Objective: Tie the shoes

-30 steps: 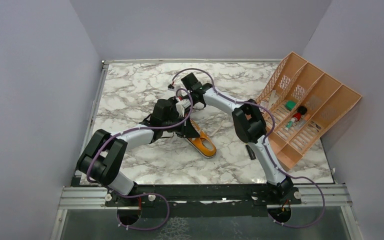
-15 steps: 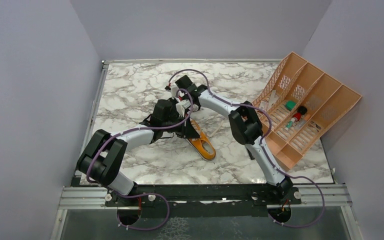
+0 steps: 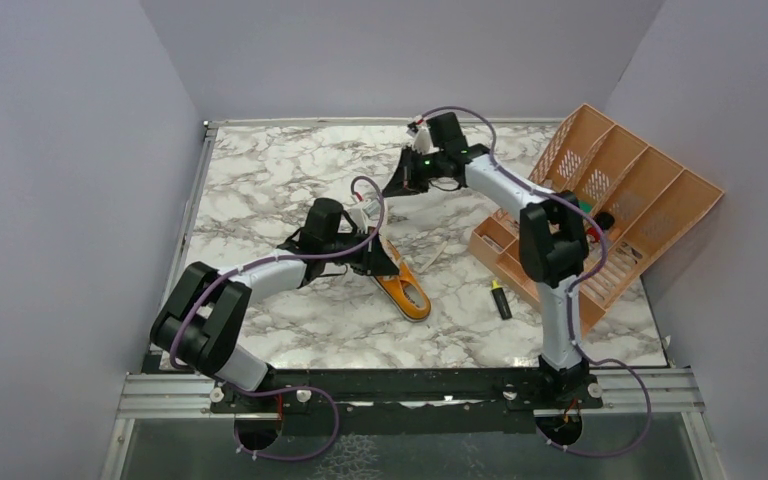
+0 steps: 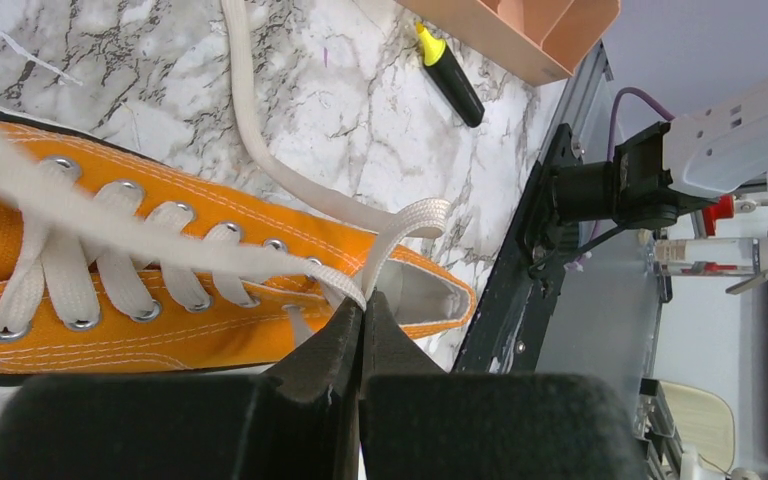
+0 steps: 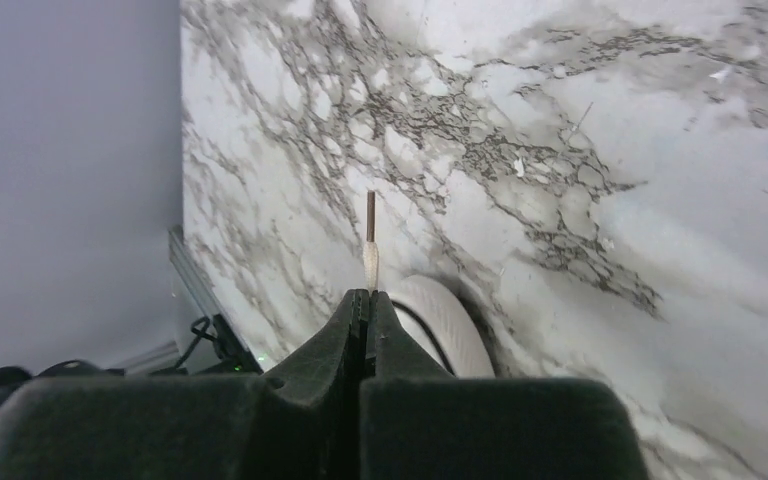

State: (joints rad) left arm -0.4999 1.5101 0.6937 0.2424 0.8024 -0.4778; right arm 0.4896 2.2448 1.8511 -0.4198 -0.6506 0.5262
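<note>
Sneaker (image 3: 406, 288): small orange canvas low-top, white sole, metal eyelets, flat white laces, untied. Lies mid-table on marble top (image 3: 260, 170), heel opening toward near edge. My left pincer (image 4: 363, 310) clenched on lace strand (image 4: 20, 162) beside top eyelets. My right pincer (image 5: 365, 300) clenched on lace end (image 5: 371, 262), brown tip poking past fingers, out toward far edge.
</note>
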